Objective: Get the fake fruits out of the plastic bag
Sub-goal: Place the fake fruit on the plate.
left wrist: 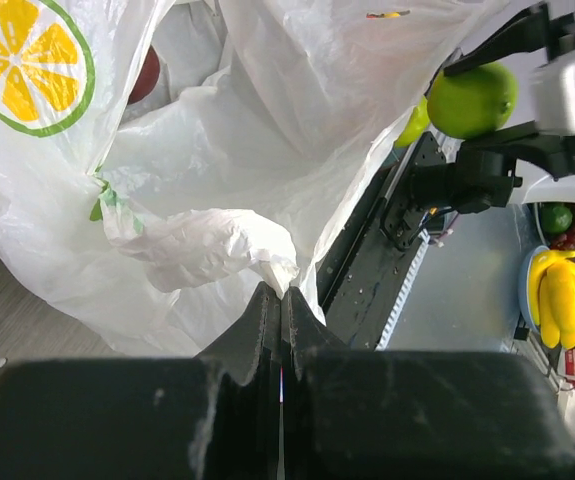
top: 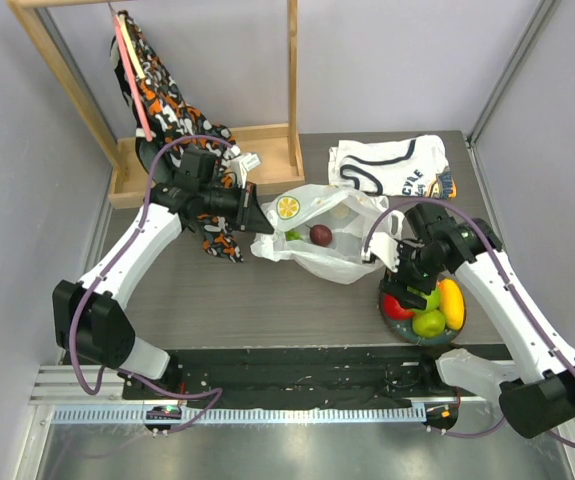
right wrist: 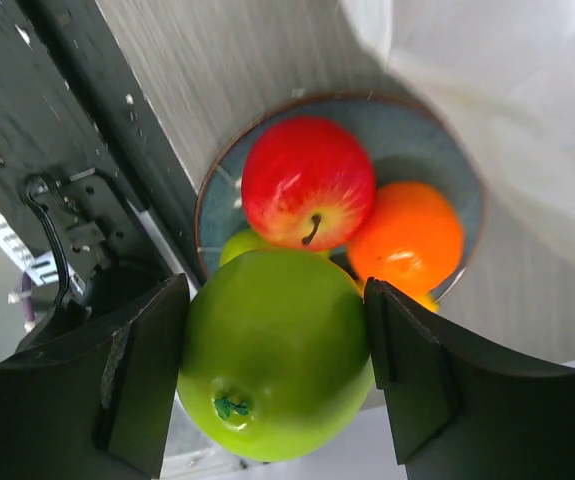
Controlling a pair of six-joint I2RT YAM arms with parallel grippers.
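On the middle of the tabletop (top: 217, 300) lies the bag (top: 342, 262), white and crinkled, with a citrus-slice print at its 10 o'clock corner. Its mouth is open upward, and inside I can see a dark plum (top: 321, 235) with a small green piece (top: 294, 237) just beside it at 9 o'clock.

The left tool (top: 264, 217) is at the 9 o'clock edge of the bag. Its jaws are pressed together and pinch a fold of the thin plastic between the tips; the wrist view shows the film bunched right at the closed fingers (left wrist: 252, 330).

At 4 o'clock from the bag stands a blue-grey bowl (right wrist: 417, 150), touching or almost touching the bag's edge; I cannot tell which. The right tool (top: 419, 285) hangs over the bowl. Its jaws stand wide and hold a green apple (right wrist: 267, 340) between them, one finger on each side. The apple is above the fruits in the bowl and I cannot tell if it touches them.

In the bowl lie a red apple (right wrist: 307, 180), an orange (right wrist: 407, 235) beside it, another green fruit (top: 429, 323), and a yellow piece (top: 451, 302) at the 3 o'clock side.

At 1 o'clock from the bag lies a folded white shirt (top: 392, 165). At 10 o'clock stands a wooden rack (top: 207, 150) with a patterned cloth (top: 167, 100) hanging down from it.
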